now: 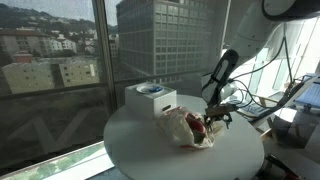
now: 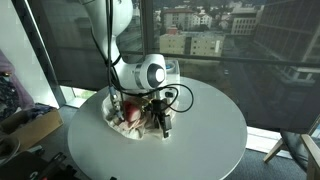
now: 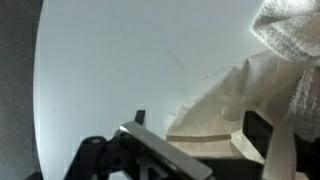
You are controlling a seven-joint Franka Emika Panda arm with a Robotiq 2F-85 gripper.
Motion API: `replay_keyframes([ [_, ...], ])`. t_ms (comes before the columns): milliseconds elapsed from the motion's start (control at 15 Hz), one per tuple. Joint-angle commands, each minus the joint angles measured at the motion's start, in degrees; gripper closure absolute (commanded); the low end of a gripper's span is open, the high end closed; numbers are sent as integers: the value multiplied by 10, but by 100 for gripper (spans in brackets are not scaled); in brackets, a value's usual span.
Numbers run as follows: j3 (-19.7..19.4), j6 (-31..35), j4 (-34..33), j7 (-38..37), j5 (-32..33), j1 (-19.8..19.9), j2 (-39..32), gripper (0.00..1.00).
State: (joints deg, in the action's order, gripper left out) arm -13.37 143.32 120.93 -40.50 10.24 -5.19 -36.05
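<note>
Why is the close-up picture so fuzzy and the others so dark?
Wrist view: the gripper and paper bag look soft and blurred, the white table washed out. Both exterior views: bright daylight behind the window leaves the room dim.

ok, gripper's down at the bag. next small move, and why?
Probably close the jaws on the bag's edge. In the wrist view the gripper is open and low over the table. Its fingers stand apart, and the edge of the bag seems to lie between them. In an exterior view the gripper sits right against the bag's side, so no further approach looks needed.
</note>
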Motion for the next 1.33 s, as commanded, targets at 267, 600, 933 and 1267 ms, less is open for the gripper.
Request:
replay_keyframes([
  [267,-22,21,0,-56,0,-34,-9,0],
  [600,-26,26,3,-71,6,-40,-9,51],
  [933,-29,23,4,-78,9,-44,-6,89],
  [1267,-38,-31,-7,-85,18,-53,-6,100],
])
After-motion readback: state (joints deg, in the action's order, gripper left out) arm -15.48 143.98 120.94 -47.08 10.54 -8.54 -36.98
